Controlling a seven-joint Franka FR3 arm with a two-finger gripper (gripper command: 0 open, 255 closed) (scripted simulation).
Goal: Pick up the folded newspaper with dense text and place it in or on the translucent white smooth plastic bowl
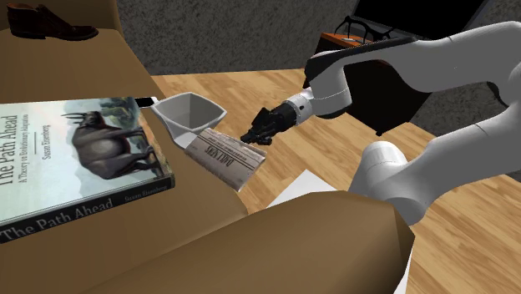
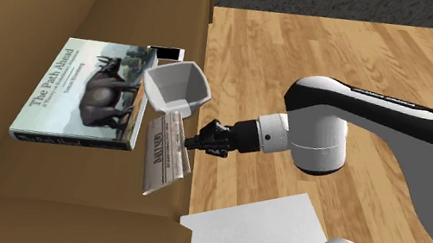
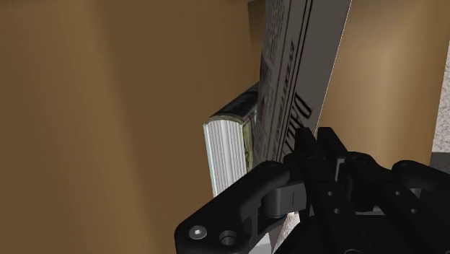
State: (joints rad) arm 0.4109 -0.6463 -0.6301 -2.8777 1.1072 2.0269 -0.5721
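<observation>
My gripper (image 1: 253,136) is shut narrow on one edge of the folded newspaper (image 1: 219,155), with the paper pinched between my fingers. The newspaper sits at the edge of the tan cushion (image 1: 125,75), its far end touching the pale bowl (image 1: 190,114). On the shoulder view's left of both lies a book (image 1: 75,154) with an animal on its cover.
</observation>
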